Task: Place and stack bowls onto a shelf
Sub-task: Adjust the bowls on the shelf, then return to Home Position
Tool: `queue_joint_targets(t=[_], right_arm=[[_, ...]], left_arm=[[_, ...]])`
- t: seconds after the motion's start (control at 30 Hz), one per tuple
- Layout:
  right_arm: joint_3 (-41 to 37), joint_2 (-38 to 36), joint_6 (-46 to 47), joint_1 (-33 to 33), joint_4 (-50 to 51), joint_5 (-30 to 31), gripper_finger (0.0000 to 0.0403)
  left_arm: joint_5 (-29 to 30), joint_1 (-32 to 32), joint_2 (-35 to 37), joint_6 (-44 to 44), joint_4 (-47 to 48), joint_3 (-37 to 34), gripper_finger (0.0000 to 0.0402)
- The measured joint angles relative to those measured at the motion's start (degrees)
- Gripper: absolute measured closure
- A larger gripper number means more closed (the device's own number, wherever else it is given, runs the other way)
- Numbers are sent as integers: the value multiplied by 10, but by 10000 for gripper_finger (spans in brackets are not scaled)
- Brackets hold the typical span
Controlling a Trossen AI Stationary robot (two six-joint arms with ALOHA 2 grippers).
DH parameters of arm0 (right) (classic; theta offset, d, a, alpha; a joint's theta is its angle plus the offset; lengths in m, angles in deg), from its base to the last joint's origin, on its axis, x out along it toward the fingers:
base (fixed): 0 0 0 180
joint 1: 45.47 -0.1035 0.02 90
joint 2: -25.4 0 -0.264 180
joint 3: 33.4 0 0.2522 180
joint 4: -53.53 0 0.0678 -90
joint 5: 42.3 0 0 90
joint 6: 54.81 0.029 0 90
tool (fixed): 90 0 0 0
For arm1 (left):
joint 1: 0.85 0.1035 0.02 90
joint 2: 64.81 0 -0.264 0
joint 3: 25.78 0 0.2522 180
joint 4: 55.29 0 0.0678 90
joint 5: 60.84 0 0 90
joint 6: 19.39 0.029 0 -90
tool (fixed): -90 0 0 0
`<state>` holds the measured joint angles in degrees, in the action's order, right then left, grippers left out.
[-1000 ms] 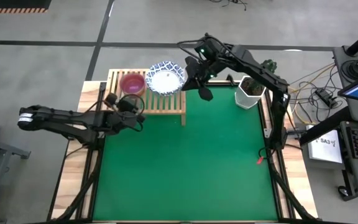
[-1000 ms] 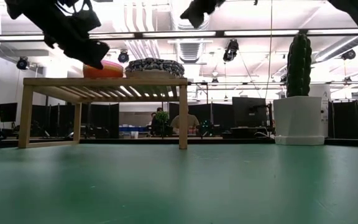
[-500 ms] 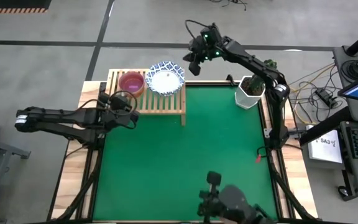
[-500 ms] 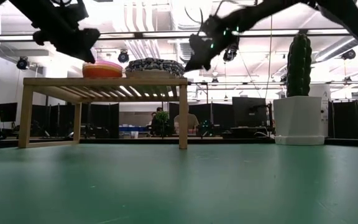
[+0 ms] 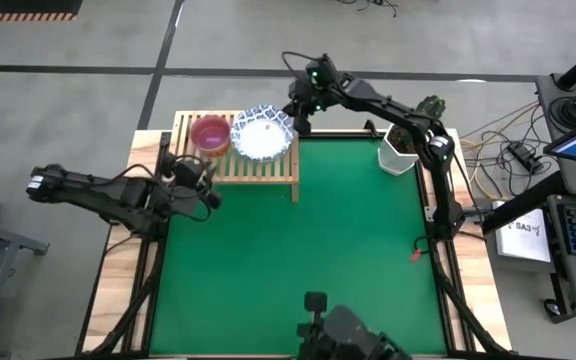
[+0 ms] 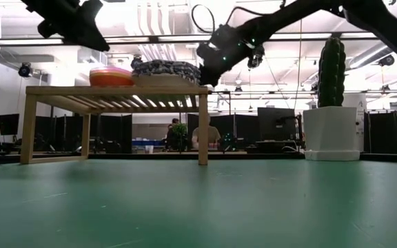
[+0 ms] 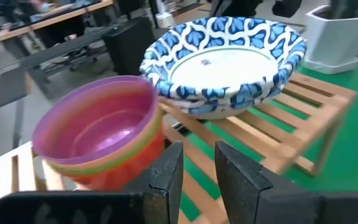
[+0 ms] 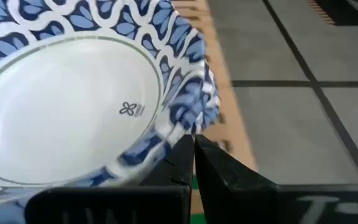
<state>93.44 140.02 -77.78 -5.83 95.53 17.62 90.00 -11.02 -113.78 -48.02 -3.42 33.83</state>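
Note:
A stack of white bowls with blue-patterned rims [image 5: 263, 133] [image 8: 73, 106] stands on the right half of the light-wood slatted shelf [image 5: 258, 170] [image 6: 116, 91]. Beside it on the left stands a stack of plain bowls [image 5: 211, 135] [image 7: 101, 137], the purple one on top. My right gripper [image 5: 298, 112] [image 8: 193, 142] is shut at the white stack's far-right rim. My left gripper [image 5: 208, 190] [image 7: 197, 155] hovers before the shelf's near edge, facing both stacks, its fingers a narrow gap apart and holding nothing. My right gripper touches the top white bowl's blue-patterned rim [image 8: 194, 121] on the stack's far-right side with its shut fingertips [image 8: 182, 152]. It comes from the table's right and far side, slanting down. The stack sits upright on the shelf's slats.
A white angular pot with a cactus [image 5: 403, 148] [image 6: 331, 131] stands at the table's far right. A dark object [image 5: 343, 328] juts in over the near edge. The green mat [image 5: 298, 250] spreads in front of the shelf.
My right gripper has come down and toward the table's left, from above the shelf's right end to the white stack's rim. The white stack has slid a little to the left along the shelf. My left gripper has risen and drawn back slightly from the shelf.

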Motion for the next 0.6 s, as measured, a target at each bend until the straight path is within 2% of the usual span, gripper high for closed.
queue_joint_targets(t=[0.13, 0.2, 0.3, 0.37, 0.47, 0.6], right_arm=[[0, -9, -10, -24, 23, 15, 394], [0, -12, -16, -34, 32, 71, 394], [0, -22, -21, -41, 57, 188, 394], [0, -33, -24, -40, 91, 211, 394], [-11, -61, -24, -39, 132, 191, 394], [-93, -120, -30, -46, 122, 73, 394]], left_arm=[[0, -21, -1, -6, -12, -4, 326], [0, -29, -3, -6, -17, -4, 326], [1, -39, -3, -6, -14, -5, 326], [-1, -46, -2, -6, -2, -6, 326], [-50, -60, 6, 7, 16, -8, 326], [-204, -84, 39, 116, -14, -40, 326]])
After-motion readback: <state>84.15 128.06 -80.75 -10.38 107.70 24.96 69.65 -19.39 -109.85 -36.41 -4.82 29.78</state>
